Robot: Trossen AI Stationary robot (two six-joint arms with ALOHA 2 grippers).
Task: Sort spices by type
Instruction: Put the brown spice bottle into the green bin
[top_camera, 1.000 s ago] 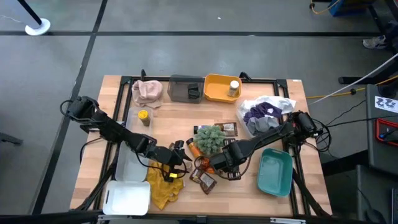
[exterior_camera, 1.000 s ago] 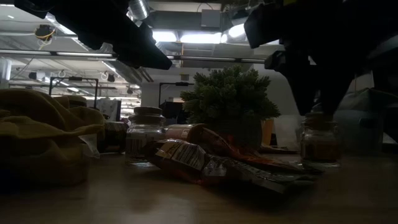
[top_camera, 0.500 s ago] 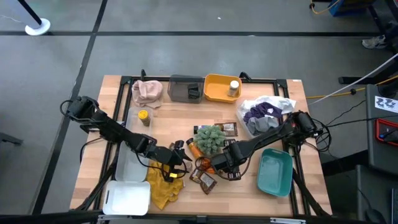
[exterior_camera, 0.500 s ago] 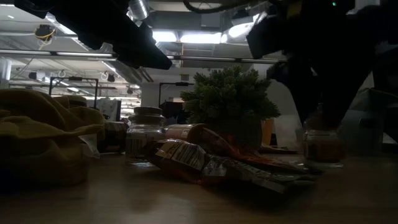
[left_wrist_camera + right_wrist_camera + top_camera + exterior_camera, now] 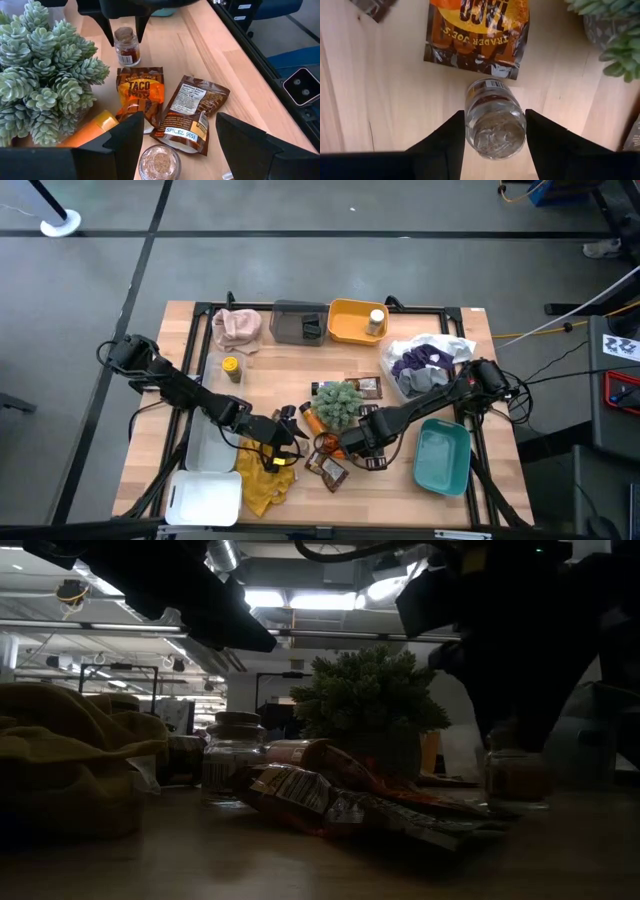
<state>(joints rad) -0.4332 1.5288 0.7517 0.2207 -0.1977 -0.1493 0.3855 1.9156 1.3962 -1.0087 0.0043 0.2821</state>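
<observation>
Spices lie mid-table near the green plant ball (image 5: 338, 402): two glossy brown-orange packets (image 5: 140, 95), (image 5: 192, 112), an orange bottle (image 5: 312, 420) and a dark box (image 5: 368, 388). My right gripper (image 5: 352, 445) is open and points down over a small cork-lidded jar (image 5: 126, 46), one finger on each side of the jar (image 5: 495, 120). My left gripper (image 5: 287, 430) is open and hovers level above the mustard cloth (image 5: 262, 480), with a short jar (image 5: 159, 162) standing on the table below its fingers. A yellow-lidded jar (image 5: 231, 368) stands apart, and a white-capped jar (image 5: 376, 320) sits in the yellow bin. My right gripper straddles the small jar's glass body (image 5: 492, 107) from above, pointing down, while the jar stands upright on the table. Whether the fingers (image 5: 442, 142) touch the glass I cannot tell.
Around the work area are a yellow bin (image 5: 345, 330), a grey box (image 5: 298, 323), a pink cloth (image 5: 237, 327), a purple-and-white bundle (image 5: 428, 362), a teal tray (image 5: 443, 457), and a white tray (image 5: 210, 448) with a white lid (image 5: 205, 500). Bare wood shows at the near right.
My right gripper has come down over the small cork-lidded jar, so its fingers now reach lower along the jar's sides and hide the lid in the low view. The jar and the other spices have stayed in place.
</observation>
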